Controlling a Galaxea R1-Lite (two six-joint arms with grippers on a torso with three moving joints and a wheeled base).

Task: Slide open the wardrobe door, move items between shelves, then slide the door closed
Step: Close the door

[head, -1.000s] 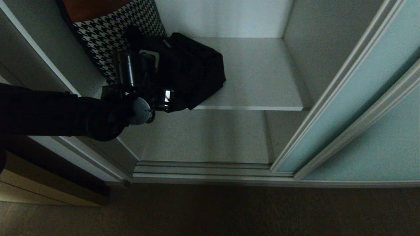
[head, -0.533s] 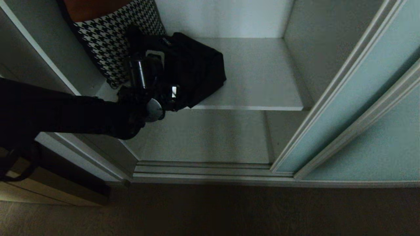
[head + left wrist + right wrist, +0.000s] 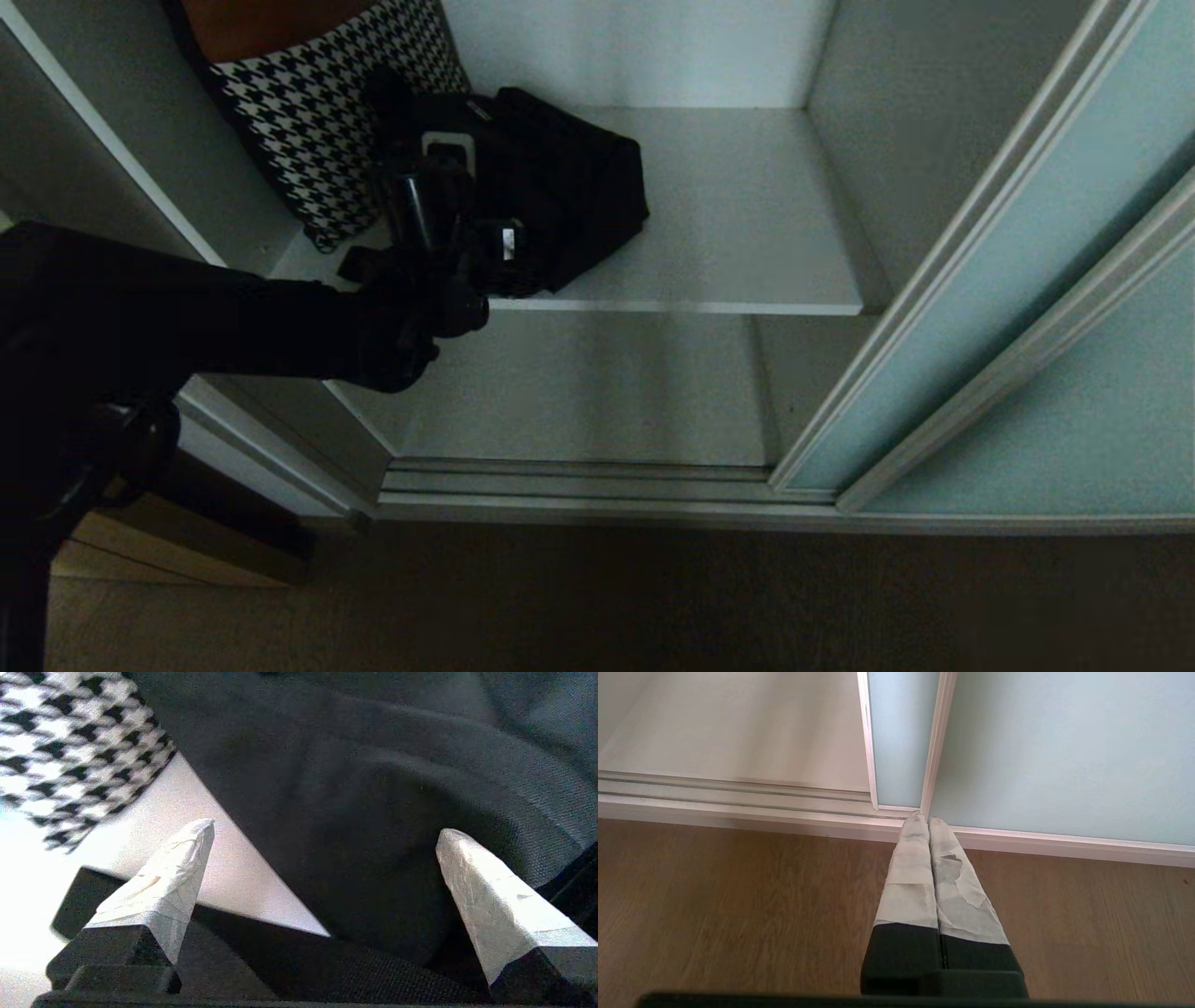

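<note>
The sliding wardrobe door point(image 3: 1027, 280) of frosted blue-green glass stands slid to the right, leaving the shelves exposed. A black fabric bag point(image 3: 569, 177) lies on the upper shelf point(image 3: 747, 215); the lower shelf point(image 3: 597, 392) is bare. My left arm point(image 3: 233, 327) reaches in from the left to the bag's near left side. In the left wrist view my left gripper point(image 3: 327, 830) is open, its fingers straddling the black bag point(image 3: 373, 788) just above the shelf point(image 3: 196, 868), gripping nothing. My right gripper point(image 3: 924, 820) is shut and empty, low by the door point(image 3: 1064, 742).
A black-and-white houndstooth item point(image 3: 317, 121) with an orange top leans in the upper shelf's left corner, right beside the bag and my left arm. The wardrobe's left side panel point(image 3: 112, 149) is close to the arm. The bottom door track point(image 3: 579, 485) meets a wood floor point(image 3: 738, 905).
My left arm has pushed further right and deeper over the upper shelf, closing on the bag. The bag's near edge has bunched back slightly. The jaws have stayed open.
</note>
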